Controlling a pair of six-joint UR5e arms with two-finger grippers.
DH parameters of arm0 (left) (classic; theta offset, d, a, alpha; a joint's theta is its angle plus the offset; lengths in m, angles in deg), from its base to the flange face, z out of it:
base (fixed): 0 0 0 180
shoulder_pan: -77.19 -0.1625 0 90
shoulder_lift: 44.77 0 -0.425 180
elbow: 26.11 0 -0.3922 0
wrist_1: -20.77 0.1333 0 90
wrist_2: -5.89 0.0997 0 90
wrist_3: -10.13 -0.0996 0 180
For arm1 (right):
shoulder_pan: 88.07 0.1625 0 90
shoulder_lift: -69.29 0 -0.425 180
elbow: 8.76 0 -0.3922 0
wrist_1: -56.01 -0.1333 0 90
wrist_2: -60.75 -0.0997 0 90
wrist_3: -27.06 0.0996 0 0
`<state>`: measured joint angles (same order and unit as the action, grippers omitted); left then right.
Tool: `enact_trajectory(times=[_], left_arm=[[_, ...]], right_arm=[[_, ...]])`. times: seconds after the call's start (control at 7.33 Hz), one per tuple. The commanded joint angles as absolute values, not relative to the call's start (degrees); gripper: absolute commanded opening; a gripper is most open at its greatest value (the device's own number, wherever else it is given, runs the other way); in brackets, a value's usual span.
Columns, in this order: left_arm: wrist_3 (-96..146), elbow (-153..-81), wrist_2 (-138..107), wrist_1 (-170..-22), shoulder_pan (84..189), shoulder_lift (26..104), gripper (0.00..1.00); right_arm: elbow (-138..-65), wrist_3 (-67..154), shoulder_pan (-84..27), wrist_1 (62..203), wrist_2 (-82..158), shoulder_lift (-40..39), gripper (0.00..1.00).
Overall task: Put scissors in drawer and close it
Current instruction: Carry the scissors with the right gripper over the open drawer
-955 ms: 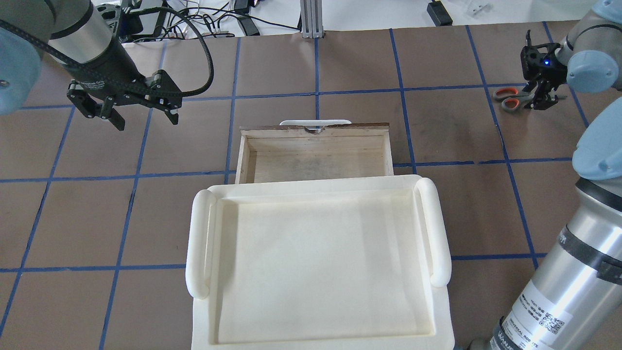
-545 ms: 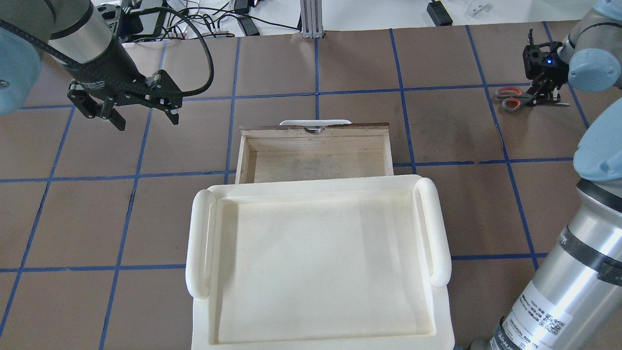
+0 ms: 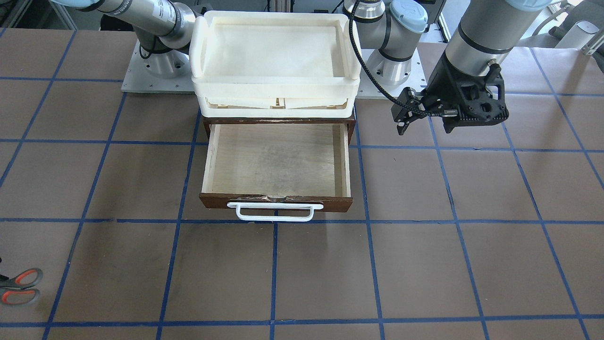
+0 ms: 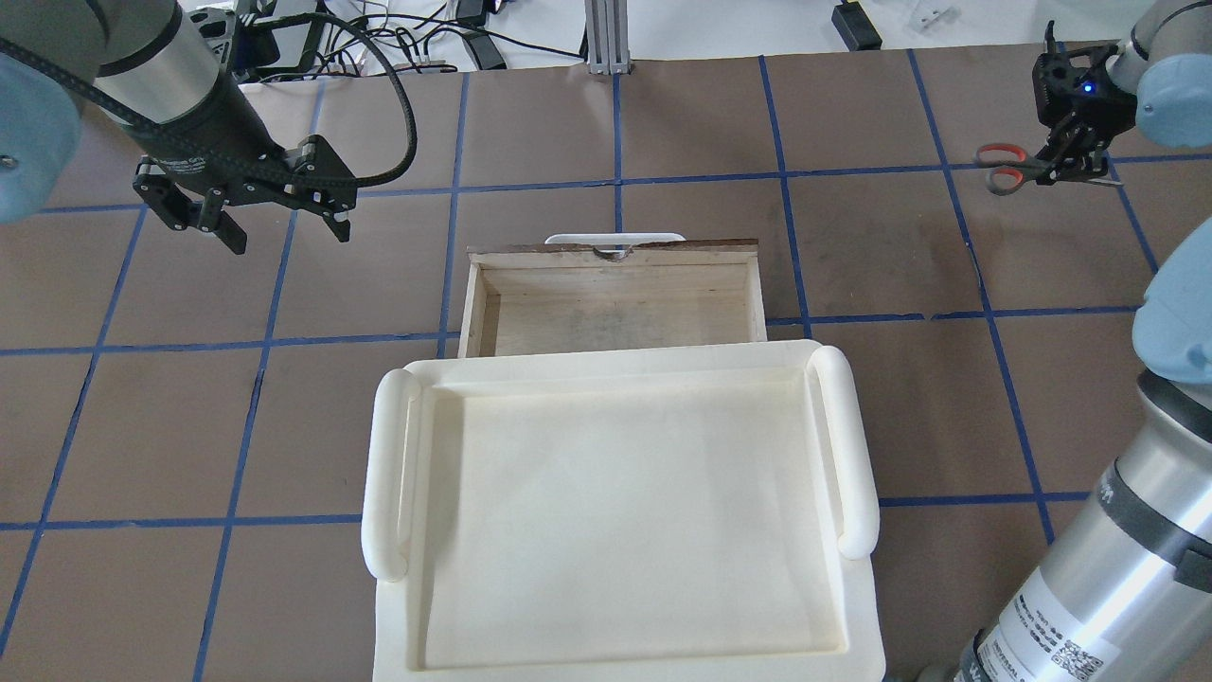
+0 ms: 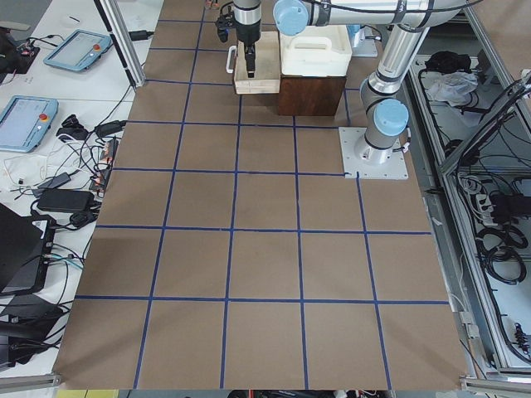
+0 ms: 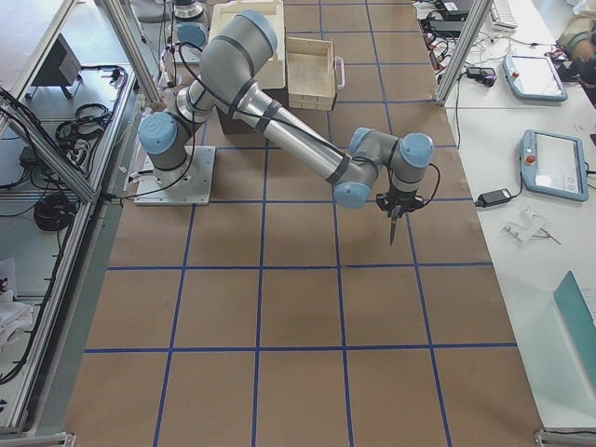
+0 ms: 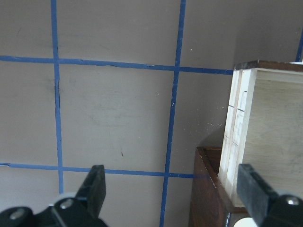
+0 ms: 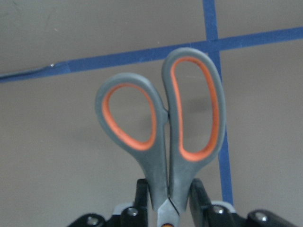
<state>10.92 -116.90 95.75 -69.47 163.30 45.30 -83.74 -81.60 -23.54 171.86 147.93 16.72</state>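
The scissors [image 4: 1006, 167], grey with orange-lined loops, are pinched at the pivot by my right gripper [image 4: 1068, 169], far right of the table. In the right wrist view the loops [image 8: 161, 123] stick out ahead of the shut fingers [image 8: 199, 195] and cast a shadow on the table below. The loops also show in the front view [image 3: 19, 285]; the gripper is out of that view. The drawer [image 4: 615, 254] stands pulled open and empty, white handle [image 3: 276, 213] on its dark front. My left gripper [image 4: 282, 232] hangs open and empty left of the drawer [image 7: 246, 137].
Stacked white plastic trays [image 4: 388, 474] sit on the brown cabinet [image 3: 205, 123] behind the drawer, overhanging its rear. Blue tape lines grid the brown table. Cables and tablets lie off the table's far edge [image 5: 75, 133].
My right gripper has risen with the scissors, lifting them off the table and shifting them a little farther from me. My left arm has not moved.
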Motion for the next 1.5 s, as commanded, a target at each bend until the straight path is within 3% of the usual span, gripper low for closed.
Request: enact_trajectory(times=[0.0, 0.55, 0.95, 1.36], left_arm=[[10.92, -116.9, 96.07, -69.59, 163.23, 45.32, 1.0], [10.92, -116.9, 96.07, -69.41, 163.23, 45.5, 1.0], [10.92, -116.9, 95.81, -69.32, 163.32, 45.76, 1.0], [10.92, -116.81, 95.89, -69.32, 163.32, 45.5, 1.0]], right_arm=[[-84.0, -81.22, -17.27, 162.31, 148.02, 9.12, 0.07], [-85.75, -67.01, -2.68, 149.11, 148.38, -4.87, 0.07], [-86.02, -47.17, 14.97, 146.98, 149.43, -6.12, 0.07], [-90.48, -39.56, 23.7, 148.29, 149.25, -5.25, 0.06]])
